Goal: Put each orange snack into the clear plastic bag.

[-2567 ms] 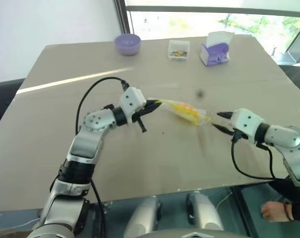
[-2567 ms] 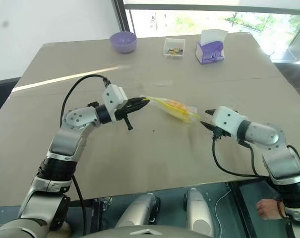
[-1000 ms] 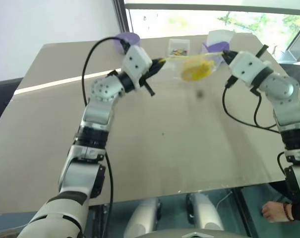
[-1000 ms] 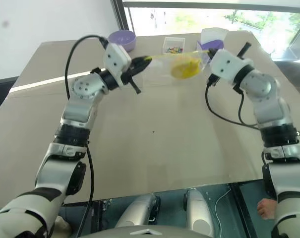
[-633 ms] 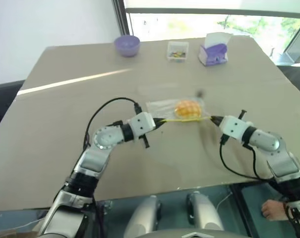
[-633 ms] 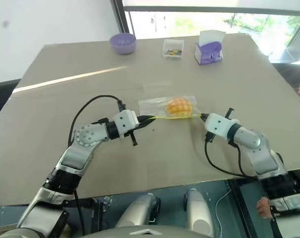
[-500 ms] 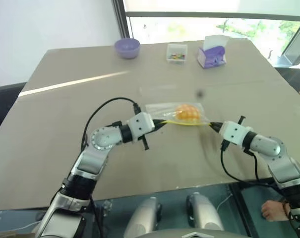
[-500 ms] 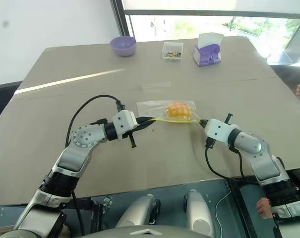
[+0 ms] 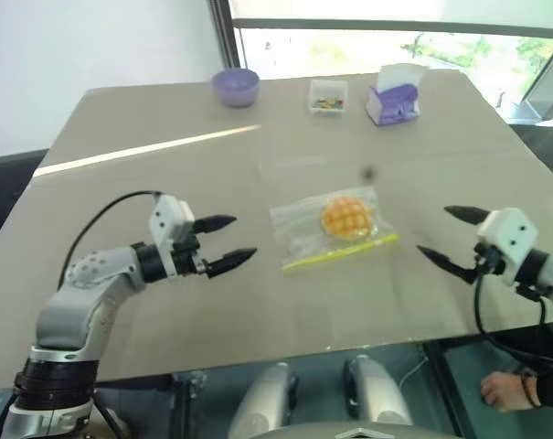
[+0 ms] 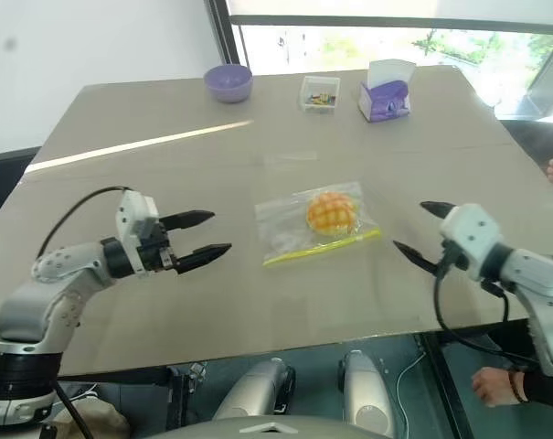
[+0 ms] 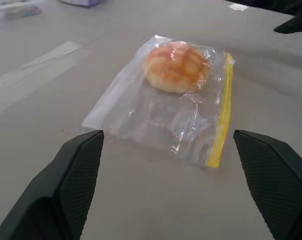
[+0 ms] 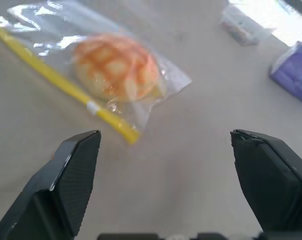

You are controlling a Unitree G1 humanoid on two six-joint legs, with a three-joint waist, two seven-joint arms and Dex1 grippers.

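Note:
The orange snack, a domed bun with a grid top, lies inside the clear plastic bag, which rests flat in the middle of the table with its yellow seal strip toward the near edge. The wrist views also take in the snack in the bag. My left gripper hovers open to the left of the bag, apart from it, nothing between its fingers. On the bag's right my right gripper stands open, also clear of it and empty.
At the table's far edge stand a purple bowl, a small clear box of colourful bits and a purple-and-white tissue box. A person's hand shows below the table's near right corner.
Both grippers let go of the bag's seal strip ends, opened wide and drew back and outward. The bag with the snack now lies flat on the table.

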